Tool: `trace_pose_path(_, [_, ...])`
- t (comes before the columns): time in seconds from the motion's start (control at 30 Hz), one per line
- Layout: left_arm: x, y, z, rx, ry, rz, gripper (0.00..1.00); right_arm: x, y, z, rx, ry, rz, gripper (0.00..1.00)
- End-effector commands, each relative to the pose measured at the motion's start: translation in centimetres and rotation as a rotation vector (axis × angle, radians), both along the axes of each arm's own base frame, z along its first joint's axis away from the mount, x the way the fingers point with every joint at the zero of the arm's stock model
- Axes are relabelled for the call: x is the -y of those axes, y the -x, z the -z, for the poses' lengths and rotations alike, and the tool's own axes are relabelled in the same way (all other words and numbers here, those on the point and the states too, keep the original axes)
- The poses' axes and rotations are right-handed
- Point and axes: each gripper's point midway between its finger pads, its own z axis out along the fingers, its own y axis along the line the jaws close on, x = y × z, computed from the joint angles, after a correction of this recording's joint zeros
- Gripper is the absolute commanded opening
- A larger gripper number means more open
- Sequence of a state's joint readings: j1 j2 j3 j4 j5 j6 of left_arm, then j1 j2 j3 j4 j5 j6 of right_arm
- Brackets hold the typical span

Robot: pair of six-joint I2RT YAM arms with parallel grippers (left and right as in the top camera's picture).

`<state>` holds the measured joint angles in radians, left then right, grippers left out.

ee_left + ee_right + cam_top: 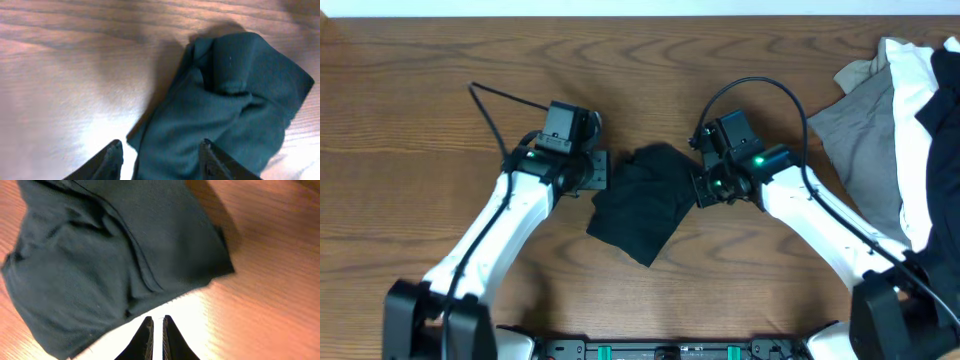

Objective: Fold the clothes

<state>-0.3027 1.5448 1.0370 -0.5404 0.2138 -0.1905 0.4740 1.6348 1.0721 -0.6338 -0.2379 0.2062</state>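
Dark garment [225, 100], seen closest from the left wrist, has its crumpled edge lying well below the tips of the left gripper [161, 162]. The fingers [112, 160] stand about half open above the cloth and clamp nothing. From the right wrist, the right gripper [156, 337] has its two fingers drawn almost together, with only a thin slit of bright wood between them. They hold nothing, and the garment's hem [175, 297] lies just ahead of the tips.

From overhead, the same dark garment [640, 200] sits bunched at the middle of the table [420, 100] in a rough slanted rectangle (its fabric doubled over itself in several thick folds). The left gripper [600, 175] is at its left edge and the right gripper [698, 185] at its right edge, the two arms reaching in from the near side.

Farther off, along the right edge of the table and well apart from the dark garment, is a loose pile [890, 150]. A grey piece [855, 140] spreads toward the centre, a white piece [912, 120] is draped over it, and a black piece [945, 150] runs off the frame.
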Motion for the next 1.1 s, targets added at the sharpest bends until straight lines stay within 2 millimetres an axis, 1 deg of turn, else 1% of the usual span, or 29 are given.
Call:
trace_pose_path(0.0, [1.1, -0.1, 2.2, -0.048, 0.027, 0.070, 0.46, -2.4, 0.8, 0.9, -0.049, -0.089, -0.079, 0.06])
trace_pose_path(0.07, [1.2, -0.4, 3.9, -0.072, 0.021, 0.069, 0.44, -3.5, 0.7, 1.3, -0.060, -0.138, -0.109, 0.06])
trace_pose_path(0.17, [1.2, -0.6, 5.8, -0.106, 0.012, 0.068, 0.44, -4.2, 0.7, 2.1, -0.077, -0.161, -0.128, 0.06])
trace_pose_path(0.23, [1.2, -0.5, 7.2, -0.135, 0.003, 0.067, 0.43, -4.1, 0.9, 3.4, -0.109, -0.148, -0.125, 0.06])
trace_pose_path(0.33, [1.1, -0.2, 8.8, -0.175, -0.008, 0.065, 0.44, -3.7, 1.5, 5.6, -0.170, -0.117, -0.125, 0.06])
trace_pose_path(0.43, [0.9, 0.2, 10.1, -0.210, -0.021, 0.064, 0.44, -2.7, 2.4, 7.7, -0.232, -0.054, -0.108, 0.06])
trace_pose_path(0.5, [0.7, 0.3, 10.6, -0.222, -0.031, 0.061, 0.43, -1.7, 2.7, 8.6, -0.251, -0.001, -0.093, 0.04])
trace_pose_path(0.57, [0.4, 0.3, 10.8, -0.221, -0.051, 0.053, 0.43, -0.5, 2.7, 9.1, -0.251, 0.061, -0.074, 0.04])
trace_pose_path(0.6, [0.1, 0.2, 10.9, -0.219, -0.067, 0.044, 0.41, 0.0, 2.6, 9.2, -0.247, 0.088, -0.066, 0.04])
trace_pose_path(0.7, [-0.6, 0.1, 11.0, -0.221, -0.095, 0.003, 0.40, 1.0, 2.5, 9.3, -0.248, 0.127, -0.049, 0.04])
trace_pose_path(0.77, [-0.7, 0.2, 11.0, -0.231, -0.093, -0.019, 0.40, 1.2, 2.4, 9.3, -0.247, 0.128, -0.042, 0.05])
trace_pose_path(0.83, [-0.8, 0.7, 11.1, -0.255, -0.092, -0.039, 0.40, 1.6, 2.1, 9.4, -0.240, 0.139, -0.030, 0.05])
trace_pose_path(0.97, [-1.2, 2.7, 11.3, -0.340, -0.107, -0.043, 0.39, 3.4, 1.0, 9.6, -0.211, 0.195, 0.012, 0.06])
trace_pose_path(1.03, [-1.5, 3.6, 11.3, -0.378, -0.120, -0.043, 0.35, 4.2, 0.6, 9.7, -0.199, 0.221, 0.033, 0.08])
trace_pose_path(1.07, [-1.6, 4.0, 11.3, -0.392, -0.125, -0.043, 0.31, 4.6, 0.3, 9.7, -0.193, 0.232, 0.044, 0.09])
